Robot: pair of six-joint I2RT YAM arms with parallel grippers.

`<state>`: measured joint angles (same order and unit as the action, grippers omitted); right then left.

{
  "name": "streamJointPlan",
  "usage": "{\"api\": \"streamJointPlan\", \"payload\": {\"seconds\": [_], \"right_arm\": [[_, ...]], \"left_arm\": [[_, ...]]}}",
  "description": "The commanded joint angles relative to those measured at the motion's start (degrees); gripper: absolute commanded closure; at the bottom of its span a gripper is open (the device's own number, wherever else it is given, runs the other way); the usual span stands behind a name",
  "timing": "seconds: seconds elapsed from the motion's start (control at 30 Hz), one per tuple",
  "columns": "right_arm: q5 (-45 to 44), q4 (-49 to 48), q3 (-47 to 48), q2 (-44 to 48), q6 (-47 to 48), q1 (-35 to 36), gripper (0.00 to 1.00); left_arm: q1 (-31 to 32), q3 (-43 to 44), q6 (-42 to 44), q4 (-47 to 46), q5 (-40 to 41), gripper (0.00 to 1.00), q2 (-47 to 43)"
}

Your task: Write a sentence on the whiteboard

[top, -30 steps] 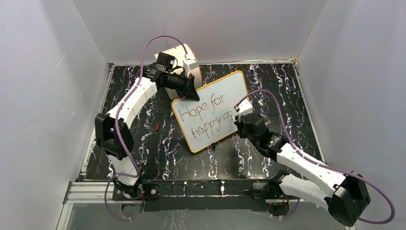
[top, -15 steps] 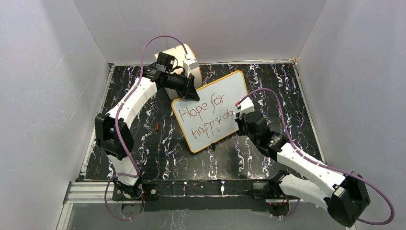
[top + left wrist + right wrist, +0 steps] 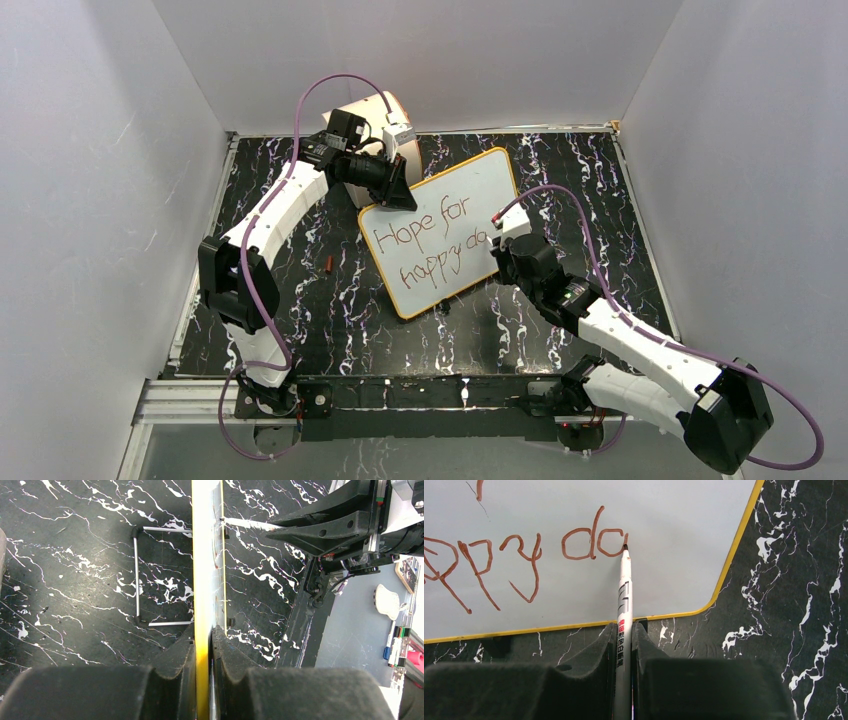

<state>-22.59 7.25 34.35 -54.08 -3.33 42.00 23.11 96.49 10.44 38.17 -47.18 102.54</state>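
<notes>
The whiteboard (image 3: 482,185) stands tilted on the black marbled table, orange rim all round. My left gripper (image 3: 397,192) is shut on its upper left edge; in the left wrist view both fingers (image 3: 186,655) pinch the yellow rim (image 3: 201,555) seen edge-on. The sentence (image 3: 418,231) reads "Hope for" above "happy da" in red-brown strokes (image 3: 529,555). My right gripper (image 3: 624,630) is shut on a white marker (image 3: 625,592). The marker's tip touches the board (image 3: 674,510) partway down the right side of the last round letter. From above, the right gripper (image 3: 499,250) sits at the board's lower right edge.
A cream drum (image 3: 372,112) stands behind the left gripper at the back wall. A small red-brown cap (image 3: 329,264) lies on the table left of the board. A wire stand (image 3: 136,575) props the board from behind. Grey walls close in three sides.
The marker has drawn the round part of a letter after the "d", with the right wrist shifting slightly. The left arm and the board have not moved.
</notes>
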Motion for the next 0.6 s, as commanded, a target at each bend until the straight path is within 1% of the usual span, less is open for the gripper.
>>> {"api": "streamJointPlan", "payload": {"seconds": [0.0,0.37,0.57], "right_arm": [[-0.2,0.8,1.0,1.4,-1.7,-0.2,1.00],[-4.3,0.6,1.4,1.6,-2.1,-0.3,1.00],[-2.2,-2.5,2.2,2.9,-0.3,-0.3,1.00]], "left_arm": [[2.1,-0.8,3.9,5.9,2.8,1.00,1.3],[2.1,-0.8,3.9,5.9,2.9,1.00,1.3],[2.1,-0.8,3.9,5.9,2.8,1.00,1.3]]}}
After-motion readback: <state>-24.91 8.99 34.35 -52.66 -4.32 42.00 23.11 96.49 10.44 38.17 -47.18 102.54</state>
